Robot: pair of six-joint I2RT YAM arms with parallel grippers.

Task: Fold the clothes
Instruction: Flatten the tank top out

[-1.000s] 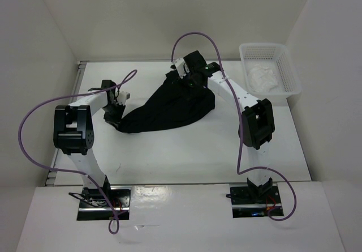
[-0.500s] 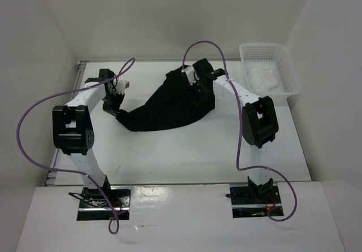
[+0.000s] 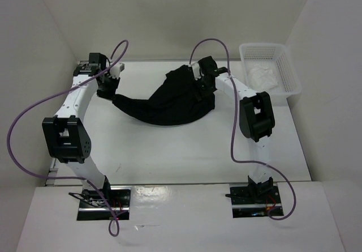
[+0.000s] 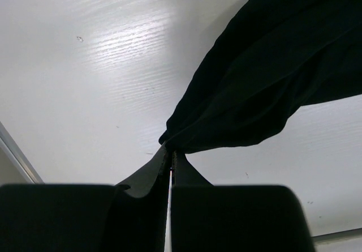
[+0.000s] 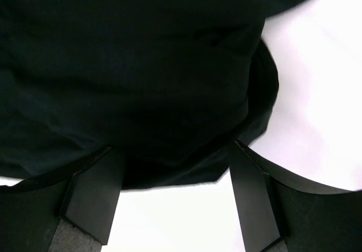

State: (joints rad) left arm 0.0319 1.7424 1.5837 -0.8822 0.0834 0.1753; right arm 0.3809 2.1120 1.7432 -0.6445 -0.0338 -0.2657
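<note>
The shirt (image 3: pixel 169 102) is clamped at 1 corner by the left claw (image 3: pixel 107 88), its long axis running rightward to the right claw (image 3: pixel 201 85), held wide above it.

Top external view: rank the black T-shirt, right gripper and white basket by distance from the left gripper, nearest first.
1. black T-shirt: touching, its left corner is pinched in the left gripper at the far left.
2. right gripper: across the table, over the shirt's right part, jaws apart.
3. white basket: far right corner, beyond the right arm.
</note>
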